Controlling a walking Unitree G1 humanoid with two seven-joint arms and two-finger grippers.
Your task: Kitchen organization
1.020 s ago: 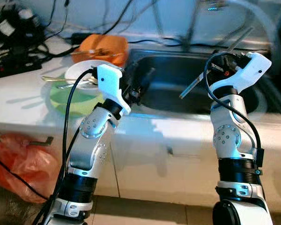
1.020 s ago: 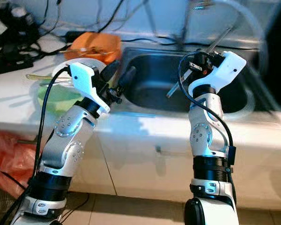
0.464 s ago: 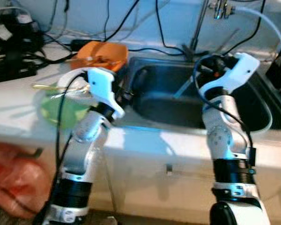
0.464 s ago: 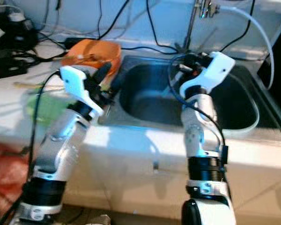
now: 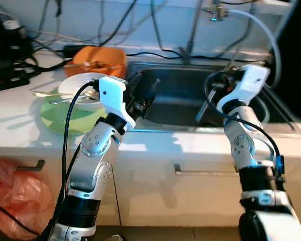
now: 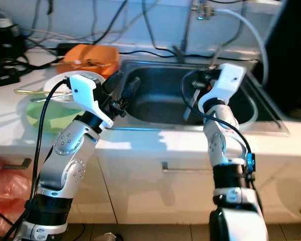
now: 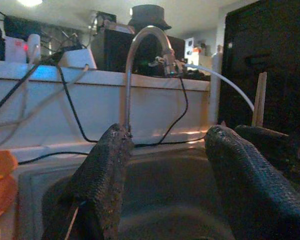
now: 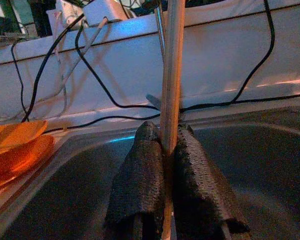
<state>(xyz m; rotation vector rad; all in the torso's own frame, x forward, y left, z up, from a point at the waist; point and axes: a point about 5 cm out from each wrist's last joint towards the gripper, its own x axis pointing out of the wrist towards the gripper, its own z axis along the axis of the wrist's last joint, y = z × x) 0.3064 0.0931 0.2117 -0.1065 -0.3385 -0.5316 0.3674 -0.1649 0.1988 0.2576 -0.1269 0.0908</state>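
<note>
My right gripper (image 5: 216,93) is over the steel sink (image 5: 178,103), shut on a pale wooden chopstick (image 5: 201,111) that slants down into the basin. In the right wrist view the chopstick (image 8: 172,75) stands upright, pinched between the two black fingers (image 8: 140,185). My left gripper (image 5: 149,79) hovers at the sink's left rim, open and holding nothing. The left wrist view looks between its spread fingers (image 7: 105,175) across the basin to the faucet (image 7: 140,45). A white bowl (image 5: 80,85) with cutlery (image 5: 50,94) sits on a green plate (image 5: 62,118) left of the sink.
An orange bowl (image 5: 95,59) stands behind the white bowl. Black cables and chargers (image 5: 10,65) crowd the back left of the counter. A white hose (image 5: 263,30) runs from the faucet (image 5: 193,30) past the sink. A red plastic bag (image 5: 15,193) hangs by the cabinet below.
The whole view has shifted, so the camera moved. My left arm keeps much the same pose, and the right gripper has come down and tilted but keeps its hold on the chopstick.
</note>
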